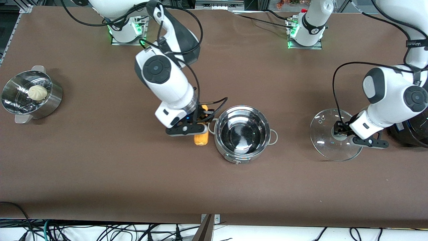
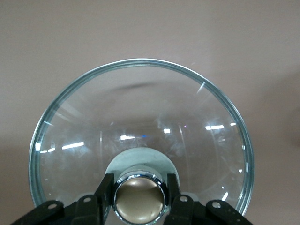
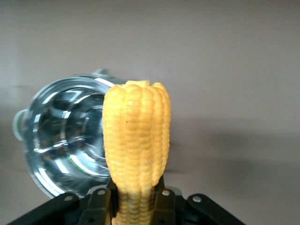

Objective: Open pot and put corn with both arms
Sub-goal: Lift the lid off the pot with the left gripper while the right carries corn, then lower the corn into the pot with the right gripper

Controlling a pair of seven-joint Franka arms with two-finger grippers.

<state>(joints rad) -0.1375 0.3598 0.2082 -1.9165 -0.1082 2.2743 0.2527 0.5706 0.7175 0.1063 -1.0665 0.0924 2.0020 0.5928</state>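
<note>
The open steel pot (image 1: 234,154) stands mid-table, empty inside; it also shows in the right wrist view (image 3: 56,140). My right gripper (image 1: 200,127) is shut on the yellow corn cob (image 1: 201,139) and holds it just beside the pot's rim, on the side toward the right arm's end. In the right wrist view the cob (image 3: 137,140) sticks out from between the fingers (image 3: 161,206). My left gripper (image 1: 340,131) is shut on the tan knob (image 2: 139,197) of the glass lid (image 1: 329,147), well up over the table toward the left arm's end. The lid (image 2: 140,117) fills the left wrist view.
A perforated steel steamer (image 1: 50,103) holding a white bun (image 1: 37,92) stands at the right arm's end. A big black cooker (image 1: 413,134) sits at the left arm's end, beside the lid. Cables run along the table's front edge.
</note>
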